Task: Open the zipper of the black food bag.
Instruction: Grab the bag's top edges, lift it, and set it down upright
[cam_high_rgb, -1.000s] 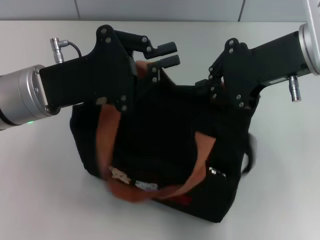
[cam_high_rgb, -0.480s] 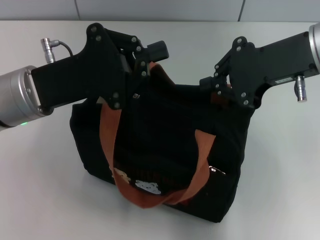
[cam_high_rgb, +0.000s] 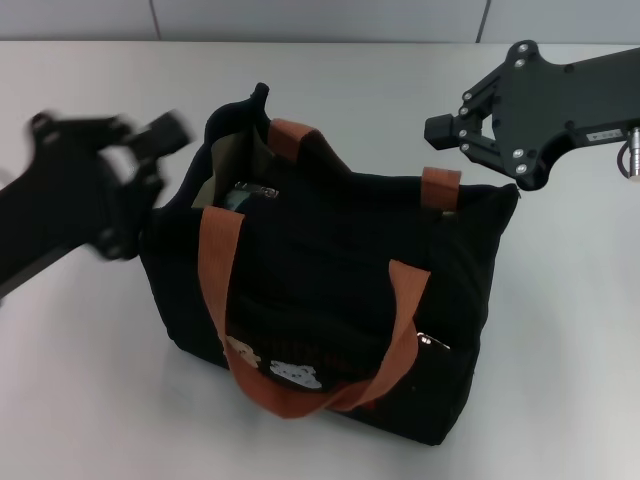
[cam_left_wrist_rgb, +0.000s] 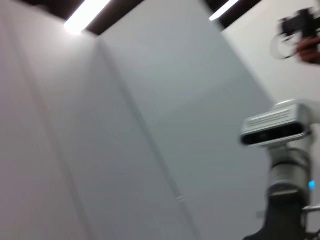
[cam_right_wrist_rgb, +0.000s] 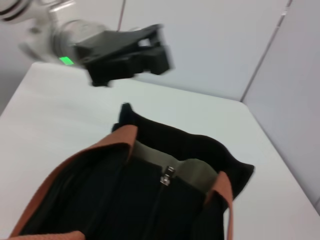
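The black food bag (cam_high_rgb: 330, 270) stands mid-table with orange-brown handles and bear patches (cam_high_rgb: 270, 365) on its near side. Its zipper is parted at the left end, where olive lining shows and the silvery pull tab (cam_high_rgb: 258, 190) lies just inside the mouth. The right wrist view looks down on the bag (cam_right_wrist_rgb: 100, 200), with the pull tab (cam_right_wrist_rgb: 166, 176) where the zipper line meets the gaping end. My left gripper (cam_high_rgb: 150, 150) is blurred, off the bag's left end, shut and empty; it also shows in the right wrist view (cam_right_wrist_rgb: 157, 45). My right gripper (cam_high_rgb: 445, 130) hovers shut above the right corner, apart from it.
White tabletop (cam_high_rgb: 560, 330) surrounds the bag, with a grey wall (cam_high_rgb: 320, 18) behind. The left wrist view shows wall panels, ceiling lights, the robot's head camera (cam_left_wrist_rgb: 277, 125) and a blurred black object at the top right.
My left gripper let go at the bag's left end and swung away left and down. My right gripper lifted off the right corner. The left end now gapes open.
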